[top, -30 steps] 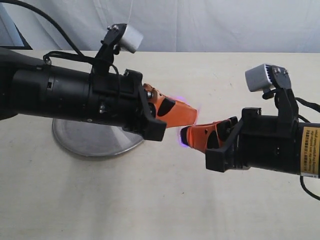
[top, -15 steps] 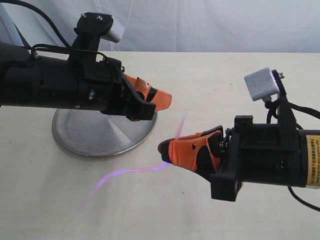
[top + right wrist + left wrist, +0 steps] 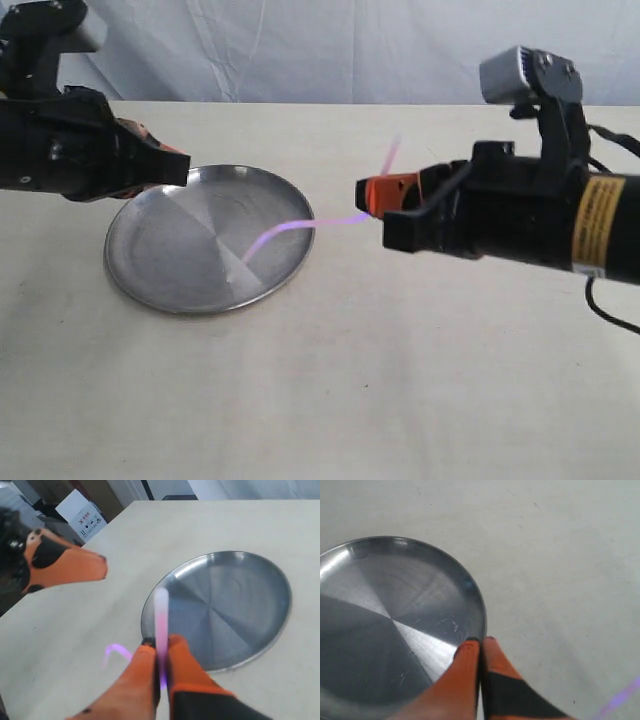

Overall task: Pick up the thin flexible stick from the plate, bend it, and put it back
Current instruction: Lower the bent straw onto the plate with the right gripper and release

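The thin pink-purple stick (image 3: 300, 228) is pinched between the orange fingers of my right gripper (image 3: 366, 196), which is shut on it. One curved length of it hangs out over the steel plate (image 3: 160, 250). A short end (image 3: 391, 155) sticks up behind the fingers. In the right wrist view the stick (image 3: 161, 615) runs out from the right gripper (image 3: 160, 643) toward the plate (image 3: 250, 600), with a curled end (image 3: 116, 652) to one side. My left gripper (image 3: 180, 166) is shut and empty at the plate's far left rim. In its own view the left gripper (image 3: 480, 642) is at the plate's (image 3: 380, 605) edge.
The plate lies on a plain cream table (image 3: 330, 390). A white curtain (image 3: 350, 45) hangs behind the table. Boxes (image 3: 82, 512) show beyond the table's edge in the right wrist view.
The two grippers have drawn apart. The left one pulled back to the left off the plate. The right one rose, keeping hold of the bent stick.
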